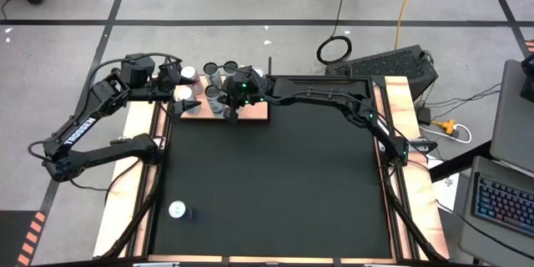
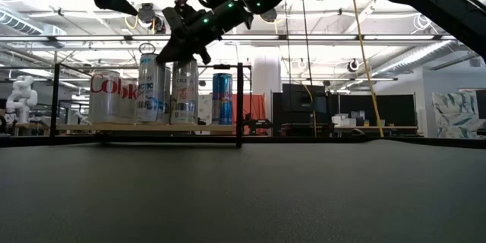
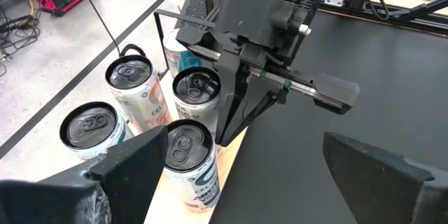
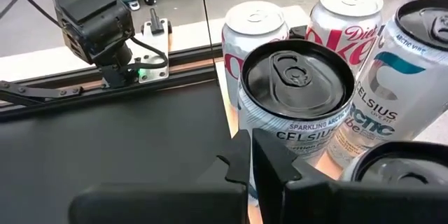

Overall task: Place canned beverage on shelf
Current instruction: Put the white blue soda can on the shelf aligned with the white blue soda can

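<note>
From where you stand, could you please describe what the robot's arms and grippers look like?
Both arms are dark, jointed, with black cables along them. The left arm carries white lettering on its link. The right arm shows small green lights near its wrist. The left gripper has broad wedge-shaped dark fingers; the right gripper has the same kind.

On the shelf (image 1: 250,113), at the mat's (image 1: 275,192) far edge, several cans stand clustered on its left part. A lone can (image 1: 178,210) lies well apart, near the mat's near-left corner.
</note>
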### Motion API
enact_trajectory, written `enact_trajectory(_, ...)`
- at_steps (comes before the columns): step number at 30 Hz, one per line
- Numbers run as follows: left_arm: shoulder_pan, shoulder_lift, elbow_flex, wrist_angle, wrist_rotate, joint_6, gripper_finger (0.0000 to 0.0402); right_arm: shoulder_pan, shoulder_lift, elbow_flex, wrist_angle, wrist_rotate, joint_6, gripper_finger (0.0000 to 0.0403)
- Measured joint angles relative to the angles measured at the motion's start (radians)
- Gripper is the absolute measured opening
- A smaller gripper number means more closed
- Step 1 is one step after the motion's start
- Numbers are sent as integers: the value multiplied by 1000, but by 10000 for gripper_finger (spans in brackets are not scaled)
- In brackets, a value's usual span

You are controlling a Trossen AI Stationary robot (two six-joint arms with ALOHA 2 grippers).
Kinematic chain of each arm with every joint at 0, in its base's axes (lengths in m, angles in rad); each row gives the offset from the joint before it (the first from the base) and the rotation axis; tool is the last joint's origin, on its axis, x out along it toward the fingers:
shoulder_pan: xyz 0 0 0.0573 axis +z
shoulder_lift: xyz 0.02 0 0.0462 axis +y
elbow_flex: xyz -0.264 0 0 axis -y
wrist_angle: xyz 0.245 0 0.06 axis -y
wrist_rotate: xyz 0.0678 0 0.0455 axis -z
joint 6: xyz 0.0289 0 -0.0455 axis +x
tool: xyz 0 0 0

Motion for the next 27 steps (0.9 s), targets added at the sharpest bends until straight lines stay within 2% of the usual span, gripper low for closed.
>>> enact_trajectory(12,0,0,0,0,0,3,382,18,0,0,-44,11,4,0)
enact_trajectory(17,0,0,0,0,0,3,382,23,0,0,-44,81,-6,0)
enact_trajectory(27,0,0,0,0,0,3,382,22,0,0,-13,81,-7,0)
